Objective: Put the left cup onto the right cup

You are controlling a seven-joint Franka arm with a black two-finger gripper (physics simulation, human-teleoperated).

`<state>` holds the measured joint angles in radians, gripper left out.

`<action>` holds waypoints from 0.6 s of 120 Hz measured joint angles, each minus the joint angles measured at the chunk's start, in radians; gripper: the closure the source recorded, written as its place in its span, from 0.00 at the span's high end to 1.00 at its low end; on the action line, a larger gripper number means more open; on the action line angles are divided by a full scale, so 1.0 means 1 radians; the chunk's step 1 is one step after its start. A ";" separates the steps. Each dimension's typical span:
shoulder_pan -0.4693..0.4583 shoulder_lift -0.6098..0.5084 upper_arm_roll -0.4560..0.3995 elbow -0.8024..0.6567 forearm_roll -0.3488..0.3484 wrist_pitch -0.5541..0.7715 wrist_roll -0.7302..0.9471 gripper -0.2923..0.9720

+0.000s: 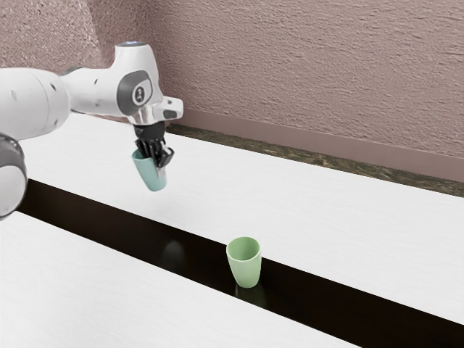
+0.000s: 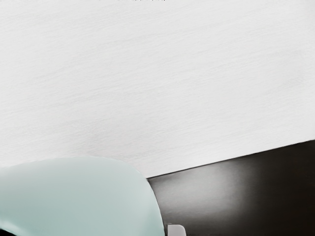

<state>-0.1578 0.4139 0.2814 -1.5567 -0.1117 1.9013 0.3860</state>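
I see two cups: one pale teal cup is up in the air over the white desk, clamped at its rim by the black end effector, and one green cup stands upright, mouth up, on the desk's black strip, well apart toward the exterior view's right. The held cup's long axis tilts off vertical, mouth up at the fingers, base slanting down toward the green cup

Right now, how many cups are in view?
2. A teal cup hangs tilted in the gripper above the table; a green cup stands upright on the dark strip. None seems hidden.
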 joint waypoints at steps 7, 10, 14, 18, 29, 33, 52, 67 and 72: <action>-0.029 -0.012 -0.005 0.001 0.006 -0.025 -0.015 0.15; -0.040 -0.014 -0.006 0.001 0.008 -0.035 -0.021 0.15; -0.056 -0.016 -0.007 0.001 0.010 -0.047 -0.029 0.15; -0.071 -0.017 -0.007 0.001 0.012 -0.057 -0.038 0.15; -0.110 -0.016 -0.008 0.001 0.014 -0.078 -0.059 0.15; -0.121 -0.015 -0.010 0.002 0.015 -0.084 -0.067 0.15; -0.173 -0.011 -0.040 0.021 0.041 -0.106 -0.105 0.15; -0.220 -0.011 -0.055 0.026 0.058 -0.112 -0.134 0.15; -0.230 -0.009 -0.064 0.031 0.060 -0.110 -0.144 0.15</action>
<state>-0.3876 0.4053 0.2177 -1.5255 -0.0515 1.7917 0.2425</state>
